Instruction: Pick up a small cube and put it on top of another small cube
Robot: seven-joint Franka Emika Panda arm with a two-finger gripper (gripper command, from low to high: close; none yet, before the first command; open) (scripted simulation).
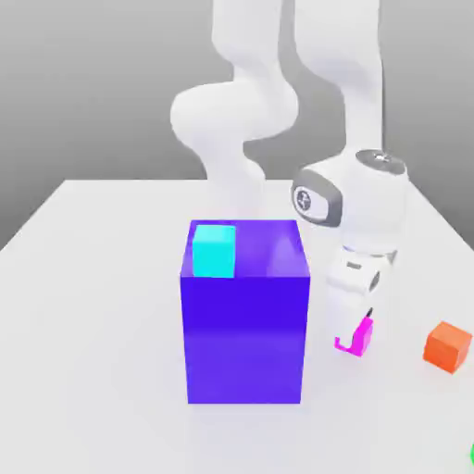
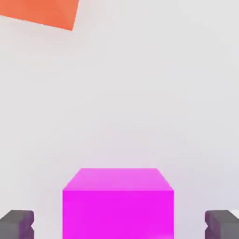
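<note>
The small magenta-pink cube rests on the white table to the exterior view's right of the big purple-blue block. My gripper is lowered over it with a finger on each side. In the hand view both dark fingertips stand apart from the cube's sides, with a gap on each side, so the gripper is open around the cube. A small cyan cube sits on top of the purple-blue block, near its front corner on the exterior view's left.
A small orange cube lies on the table to the exterior view's right of the gripper. A sliver of something green shows at that view's right edge. The tall block stands close beside the hand.
</note>
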